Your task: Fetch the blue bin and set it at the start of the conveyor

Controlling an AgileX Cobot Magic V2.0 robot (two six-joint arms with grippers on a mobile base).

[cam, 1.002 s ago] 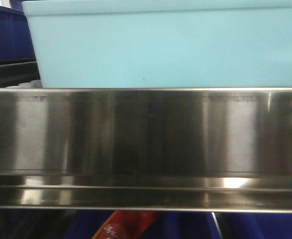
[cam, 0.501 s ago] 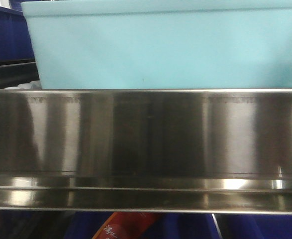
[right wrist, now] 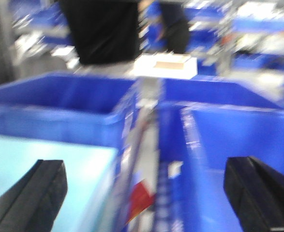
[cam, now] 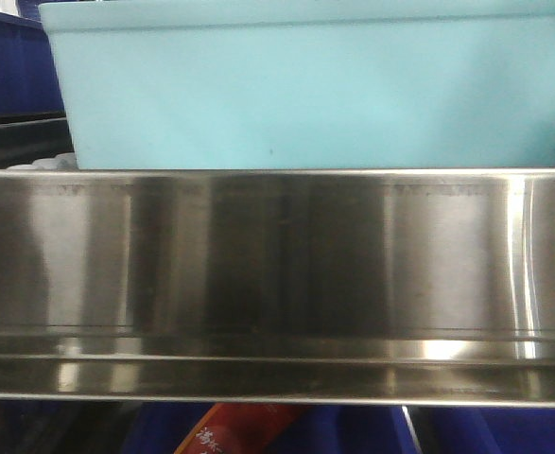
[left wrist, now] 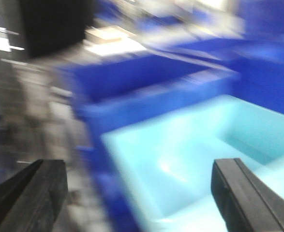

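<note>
The pale turquoise-blue bin (cam: 315, 85) fills the top of the front view, standing just behind a shiny steel rail (cam: 277, 274). In the blurred left wrist view its open inside (left wrist: 190, 159) lies below my left gripper (left wrist: 139, 193), whose dark fingers (left wrist: 33, 193) stand wide apart, open and empty, one outside the bin's left wall. In the blurred right wrist view the bin's corner (right wrist: 45, 164) sits at lower left. My right gripper (right wrist: 144, 193) is open and empty above the gap beside the bin. The conveyor belt is out of view.
Dark royal-blue bins (right wrist: 59, 111) stand behind and to the right (right wrist: 238, 145) of the pale bin. A red item (right wrist: 139, 195) lies in the gap between bins. A white box (right wrist: 166, 65) sits further back. A red package (cam: 249, 430) shows under the rail.
The front view has shifted very slightly; reflections on the steel rail have moved. The pale bin stays where it was behind the rail.
</note>
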